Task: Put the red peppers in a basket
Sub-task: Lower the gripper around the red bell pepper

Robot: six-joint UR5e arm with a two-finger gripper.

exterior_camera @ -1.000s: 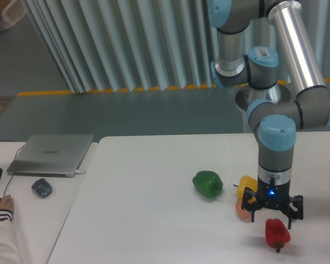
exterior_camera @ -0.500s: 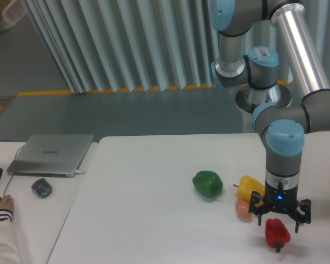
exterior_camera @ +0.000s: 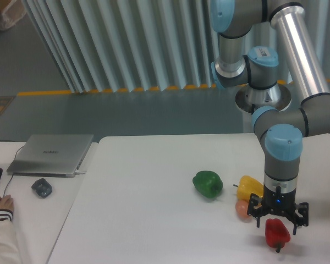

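We see a glossy, lobed red pepper (exterior_camera: 277,232) with its stem pointing down. The gripper (exterior_camera: 279,218) hangs just above it with jaws spread, leaving the pepper's top in view.

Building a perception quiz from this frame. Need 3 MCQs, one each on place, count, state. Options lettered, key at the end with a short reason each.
1. Where is the red pepper relative to the hand?
A. Directly below it, at the near right of the table
B. Beside the laptop
C. Left of the green pepper

2. How many bell peppers lie on the table?
A. One
B. Three
C. Five

3. What is the state of the hand?
A. Shut on the yellow pepper
B. Lifting the red pepper clear of the table
C. Open, fingers spread to either side above the red pepper

Key:
1 A: the red pepper sits just under the hand, far from the laptop.
2 B: the green pepper, the yellow pepper and the red one.
3 C: the fingers straddle the red pepper's top and it rests on the table.
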